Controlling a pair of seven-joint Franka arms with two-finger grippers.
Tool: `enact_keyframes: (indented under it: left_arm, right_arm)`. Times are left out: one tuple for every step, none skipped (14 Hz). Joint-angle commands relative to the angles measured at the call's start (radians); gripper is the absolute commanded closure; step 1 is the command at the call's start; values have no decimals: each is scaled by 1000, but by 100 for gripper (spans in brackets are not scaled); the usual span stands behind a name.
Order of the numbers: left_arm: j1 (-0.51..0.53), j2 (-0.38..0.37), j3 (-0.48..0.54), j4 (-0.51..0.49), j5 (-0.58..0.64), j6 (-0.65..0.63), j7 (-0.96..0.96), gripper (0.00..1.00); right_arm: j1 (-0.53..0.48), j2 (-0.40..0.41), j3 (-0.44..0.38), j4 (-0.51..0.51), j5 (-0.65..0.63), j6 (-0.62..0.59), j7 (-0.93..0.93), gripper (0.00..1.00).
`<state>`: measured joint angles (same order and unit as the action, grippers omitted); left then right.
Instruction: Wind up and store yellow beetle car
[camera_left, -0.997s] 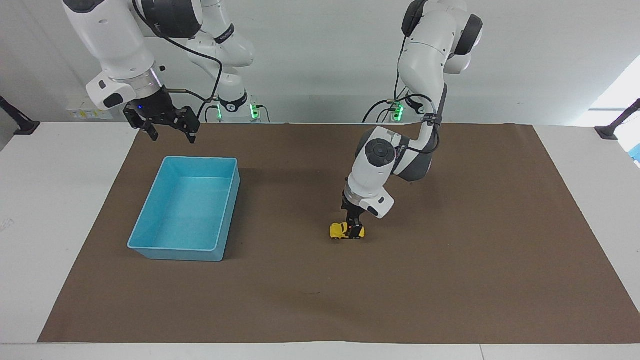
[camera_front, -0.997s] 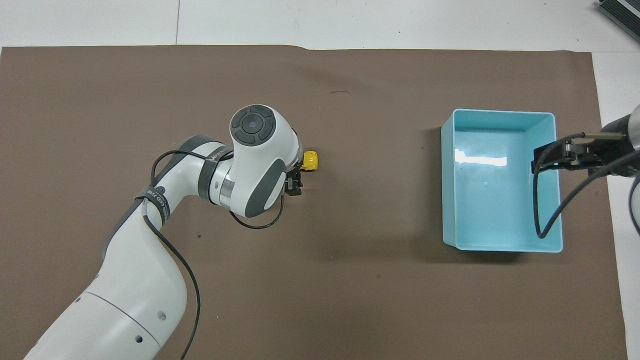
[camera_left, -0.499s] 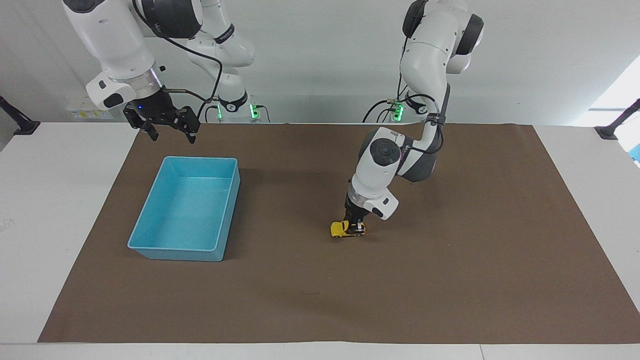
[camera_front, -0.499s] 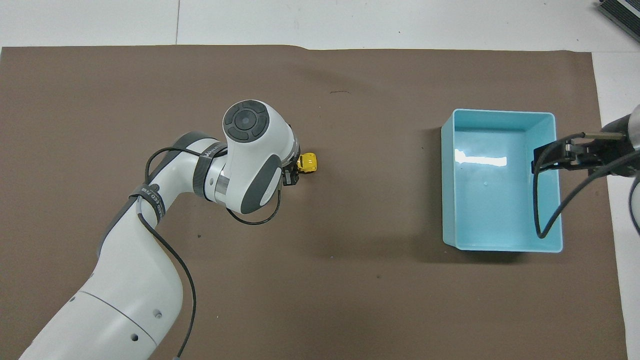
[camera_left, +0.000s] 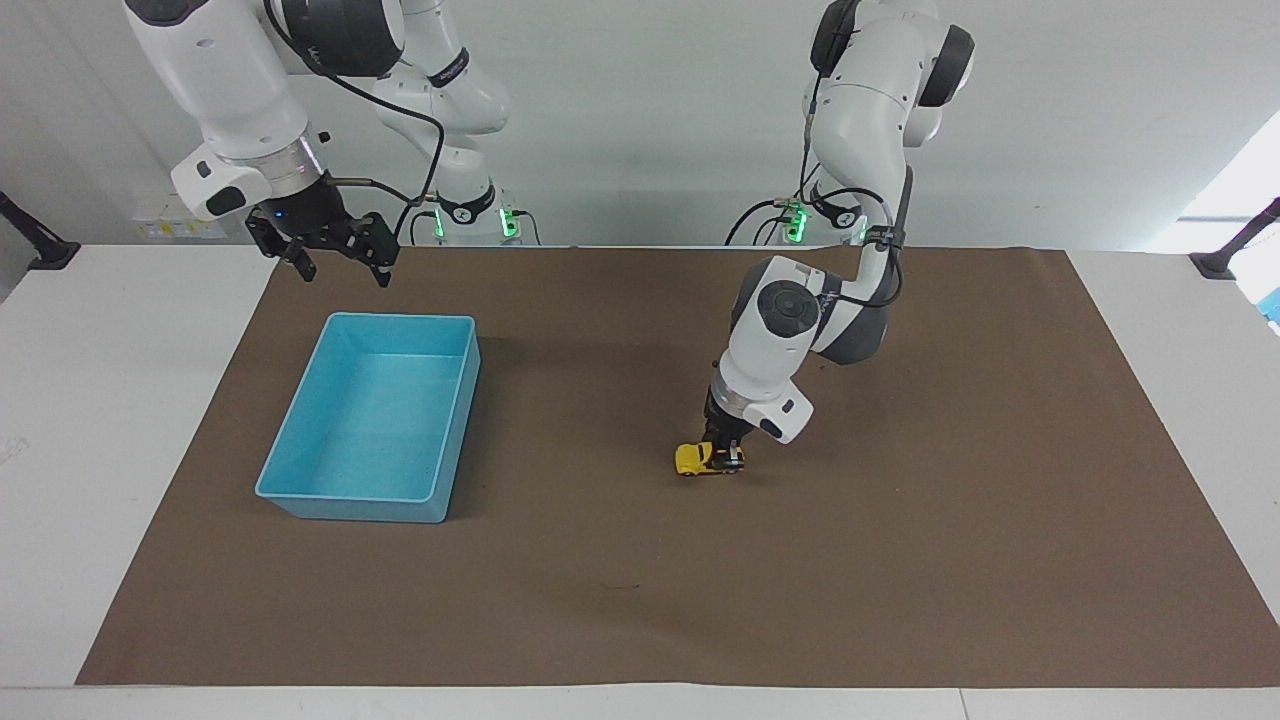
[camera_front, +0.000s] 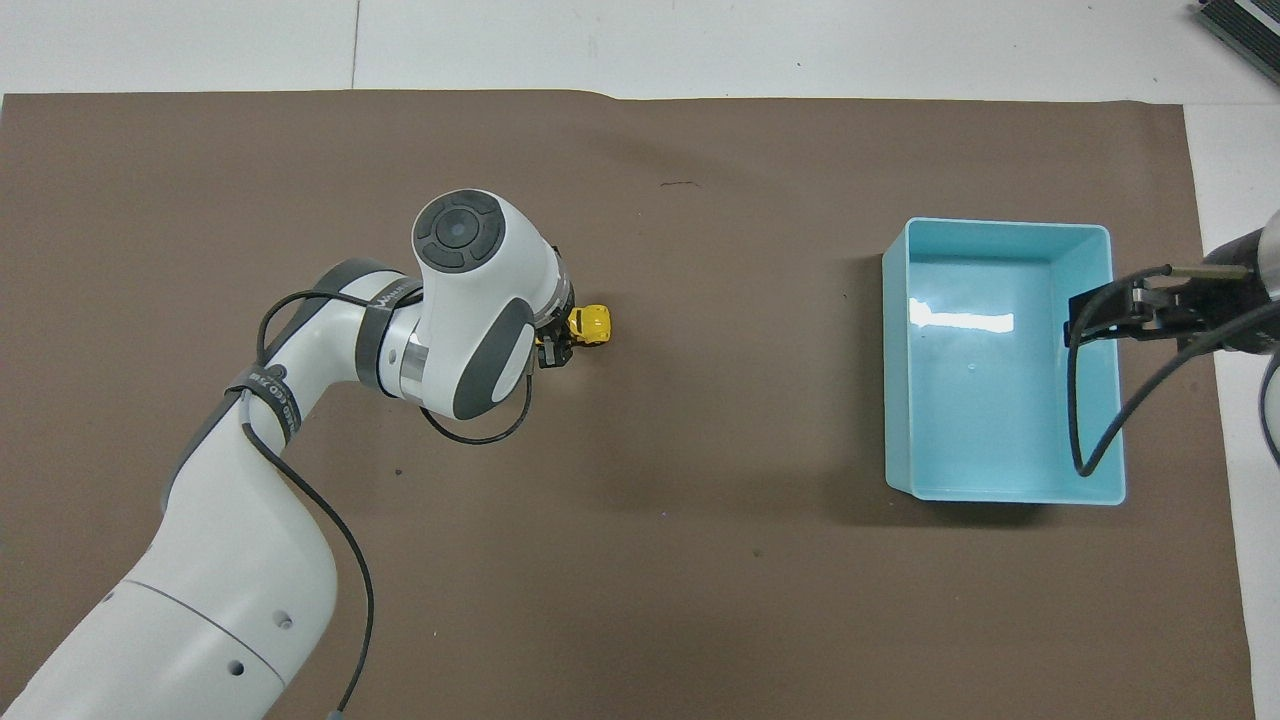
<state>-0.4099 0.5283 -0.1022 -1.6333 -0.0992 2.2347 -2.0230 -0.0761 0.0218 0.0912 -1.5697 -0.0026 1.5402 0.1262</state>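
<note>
The yellow beetle car (camera_left: 696, 459) stands on its wheels on the brown mat (camera_left: 900, 580) in the middle of the table. My left gripper (camera_left: 727, 457) reaches down and is shut on the car's end toward the left arm. In the overhead view the left arm's wrist hides most of that gripper (camera_front: 553, 346), and only the car's other end (camera_front: 592, 322) shows. My right gripper (camera_left: 337, 264) hangs open and empty over the edge of the blue bin (camera_left: 372, 319) toward the right arm's end of the table, where it waits; the overhead view shows it (camera_front: 1078, 320) over the bin (camera_front: 1000, 223).
The blue bin is empty and lies toward the right arm's end of the table. The brown mat (camera_front: 700, 560) covers most of the white table (camera_left: 120, 400).
My left gripper has drawn the car a short way along the mat toward the left arm's end of the table. The right arm has not moved.
</note>
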Motion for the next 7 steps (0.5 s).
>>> enact_keyframes:
  left_arm:
    - [69, 21, 13, -60, 13, 42, 76, 86]
    - [89, 21, 13, -65, 15, 42, 95, 85]
    - [111, 19, 13, -74, 15, 42, 110, 85]
    - [126, 13, 13, -79, 15, 42, 124, 84]
    - [137, 12, 13, -92, 15, 42, 138, 84]
    - [138, 10, 13, -94, 15, 33, 141, 81]
    - [138, 7, 13, -94, 15, 29, 141, 77]
  right_arm:
    - [-14, -5, 4, 2, 10, -11, -20, 0]
    - [-14, -5, 4, 2, 10, -11, -20, 0]
    - [-14, -5, 4, 2, 10, -11, -20, 0]
    - [-14, -5, 4, 2, 10, -11, -20, 0]
    - [-14, -5, 4, 2, 10, -11, -20, 0]
    - [-14, -5, 4, 2, 10, -12, -20, 0]
    - [-14, -5, 4, 2, 10, -11, -20, 0]
